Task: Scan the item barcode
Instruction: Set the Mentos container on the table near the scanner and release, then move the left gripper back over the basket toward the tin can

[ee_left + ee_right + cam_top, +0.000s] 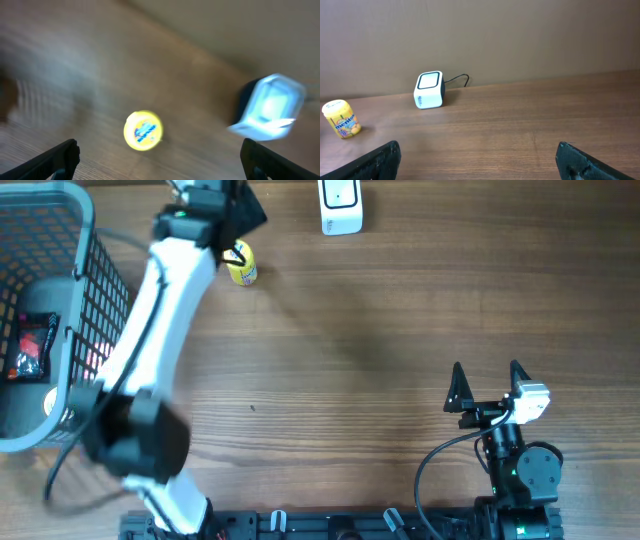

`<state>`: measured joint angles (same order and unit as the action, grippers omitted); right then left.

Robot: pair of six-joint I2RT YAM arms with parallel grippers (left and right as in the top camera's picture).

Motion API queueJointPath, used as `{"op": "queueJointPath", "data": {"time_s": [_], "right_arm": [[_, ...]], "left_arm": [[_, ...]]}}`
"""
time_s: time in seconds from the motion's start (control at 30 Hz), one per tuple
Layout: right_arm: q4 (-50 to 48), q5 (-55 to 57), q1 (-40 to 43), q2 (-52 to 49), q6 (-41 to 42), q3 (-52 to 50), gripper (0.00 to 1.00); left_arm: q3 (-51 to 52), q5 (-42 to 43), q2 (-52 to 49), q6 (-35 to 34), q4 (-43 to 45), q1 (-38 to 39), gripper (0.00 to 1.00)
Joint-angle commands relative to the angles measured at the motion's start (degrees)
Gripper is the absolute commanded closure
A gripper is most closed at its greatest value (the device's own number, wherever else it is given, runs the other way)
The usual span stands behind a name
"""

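Right wrist: wooden table, brown wall

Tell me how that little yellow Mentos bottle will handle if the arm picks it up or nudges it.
The yellow bottle looks like rigid plastic, so it should feel stiff in a grip. Its rounded, smooth sides may slip. It stands upright on the table; knocked over, it would likely roll.

Wood-grain table across the whole scene; plain brown wall along its far edge; soft, even light.
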<state>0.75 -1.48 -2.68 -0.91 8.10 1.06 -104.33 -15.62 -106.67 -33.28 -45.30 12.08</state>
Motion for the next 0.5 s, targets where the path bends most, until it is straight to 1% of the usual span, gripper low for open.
{"op": "queueJointPath", "data": {"time_s": [0.0, 0.07, 0.1, 0.17, 0.27, 0.33, 0.37, 0.47], "right_arm": [[-0.3, -0.8, -0.1, 0.1, -0.2, -0.4, 0.0], [-0.3, -0.8, -0.1, 0.1, -0.2, -0.4, 0.0], [-0.3, -0.7, -0.1, 0.1, -0.2, -0.4, 0.0], [-0.3, -0.8, -0.1, 0.1, -0.2, -0.4, 0.0], [-0.3, -0.8, -0.1, 0.1, -0.2, -0.4, 0.0], [-0.3, -0.8, -0.1, 0.1, -0.2, -0.4, 0.0], [-0.3, -0.8, -0.1, 0.1, -0.2, -0.4, 0.0], [-0.3, -0.8, -0.1, 0.1, -0.3, -0.4, 0.0]], "left_arm": [[-0.7, -1.0, 9.5, 1.1, -0.8, 0.2, 0.0], [-0.7, -2.7, 13.4, 1.0, -0.8, 0.2, 0.0], [-0.7, -5.0, 15.9, 0.5, -0.8, 0.2, 0.0], [-0.7, -12.6, 21.1, -2.0, -0.7, -0.2, 0.0], [-0.7, -22.0, 26.5, -2.2, -0.3, -1.9, 0.0], [-0.7, -27.1, 29.1, -2.1, -0.5, -4.0, 0.0], [-0.7, -29.6, 30.4, -2.1, -0.8, -6.3, 0.0], [-0.7, -30.4, 32.0, -2.7, -2.8, -14.1, 0.0]]}}
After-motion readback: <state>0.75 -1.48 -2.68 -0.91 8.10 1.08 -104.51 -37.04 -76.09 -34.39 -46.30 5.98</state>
